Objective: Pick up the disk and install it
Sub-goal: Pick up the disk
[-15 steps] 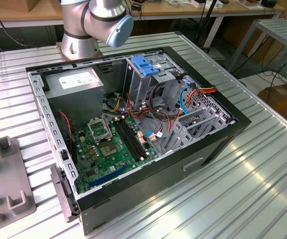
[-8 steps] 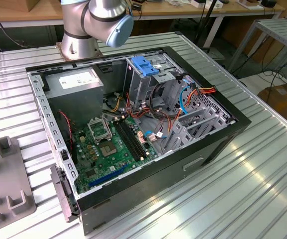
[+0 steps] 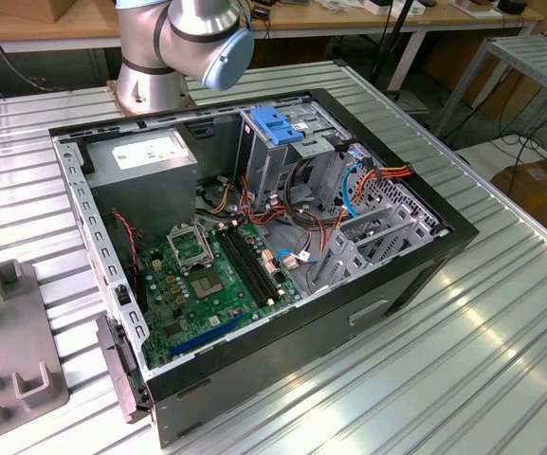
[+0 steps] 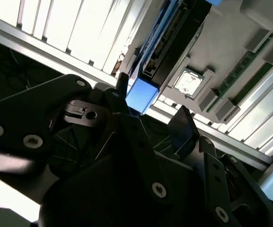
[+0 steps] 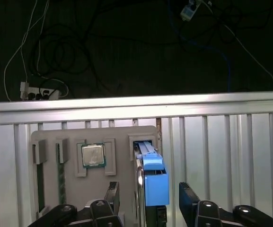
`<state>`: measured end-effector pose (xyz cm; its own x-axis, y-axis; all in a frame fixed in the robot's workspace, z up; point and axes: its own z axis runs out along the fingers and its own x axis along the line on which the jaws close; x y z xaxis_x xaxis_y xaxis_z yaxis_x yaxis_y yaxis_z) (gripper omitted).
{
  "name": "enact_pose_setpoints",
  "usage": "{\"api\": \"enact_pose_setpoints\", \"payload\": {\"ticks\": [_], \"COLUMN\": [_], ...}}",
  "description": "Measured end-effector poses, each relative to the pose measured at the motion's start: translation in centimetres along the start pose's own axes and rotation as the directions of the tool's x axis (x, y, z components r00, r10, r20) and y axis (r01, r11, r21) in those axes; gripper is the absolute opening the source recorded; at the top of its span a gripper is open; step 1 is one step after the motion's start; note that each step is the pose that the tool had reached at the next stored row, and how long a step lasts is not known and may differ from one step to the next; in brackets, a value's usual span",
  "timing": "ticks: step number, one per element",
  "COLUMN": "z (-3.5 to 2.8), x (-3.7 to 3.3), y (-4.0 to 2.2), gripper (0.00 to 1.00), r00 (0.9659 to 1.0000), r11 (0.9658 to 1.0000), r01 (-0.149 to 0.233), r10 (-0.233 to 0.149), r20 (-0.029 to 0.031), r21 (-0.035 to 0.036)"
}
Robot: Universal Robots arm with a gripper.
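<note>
Your gripper [image 5: 148,191] holds nothing; its fingers [image 5: 189,201] gape either side of the disk [image 5: 155,182], untouched, standing on edge in the end slot of the grey holder [image 5: 119,135]; pick-up step, I judge; closing calls for centring.

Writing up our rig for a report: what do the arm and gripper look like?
The arm has silver-grey rounded segments and a light-blue joint cap. The gripper is matte black, its linked fingers pinned with round silver bolts.
</note>
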<state>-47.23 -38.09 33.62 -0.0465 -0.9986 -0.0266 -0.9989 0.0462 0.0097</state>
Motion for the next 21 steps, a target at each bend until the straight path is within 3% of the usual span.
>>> {"api": "enact_pose_setpoints", "payload": {"ticks": [13, 21], "z": [1.88, 2.35], "x": [-0.19, -0.18], "y": [0.17, 0.17], "gripper": [0.62, 0.62], "r00": [1.0, 1.0], "r11": [1.0, 1.0], "r01": [0.0, 0.0], "r10": [0.0, 0.0], "r20": [-0.0001, 0.0012], "r21": [0.0006, 0.0006]}}
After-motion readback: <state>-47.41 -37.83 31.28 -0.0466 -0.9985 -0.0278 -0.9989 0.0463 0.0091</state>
